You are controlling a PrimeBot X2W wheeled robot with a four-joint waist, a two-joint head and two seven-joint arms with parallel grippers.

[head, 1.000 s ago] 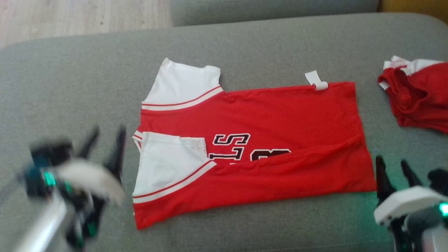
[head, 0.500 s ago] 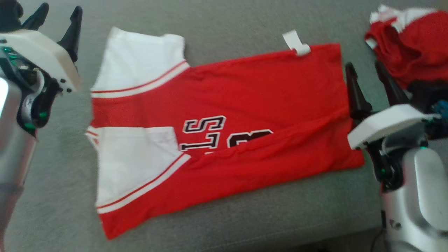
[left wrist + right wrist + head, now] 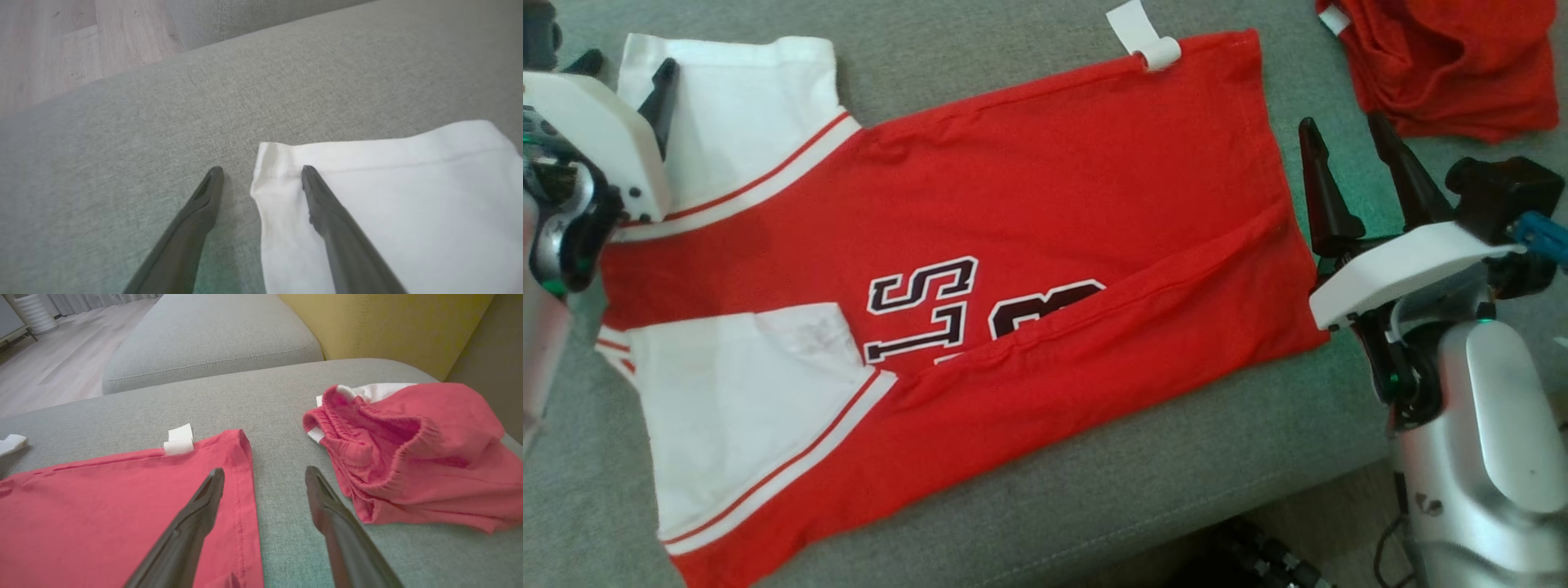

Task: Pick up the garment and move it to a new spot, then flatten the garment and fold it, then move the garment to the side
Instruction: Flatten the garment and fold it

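L gripper point(image 3: 261, 170): open, straddles sleeve point(image 3: 388, 183) edge, cushion's point(image 3: 122, 143) left side, set to pinch.
R gripper point(image 3: 265, 471): open, astride shirt point(image 3: 1054, 188) hem point(image 3: 244, 498), fold grip likely.

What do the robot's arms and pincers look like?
The left pincer and right pincer each have two long, dark, tapering fingers on a white wedge-shaped plate. The right forearm is silver, with green lights and a blue fitting at the wrist.

1 overhead, 2 low over garment point(image 3: 1045, 188)

grey cushion point(image 3: 1045, 498), red shorts point(image 3: 1454, 69), wooden floor point(image 3: 57, 49)
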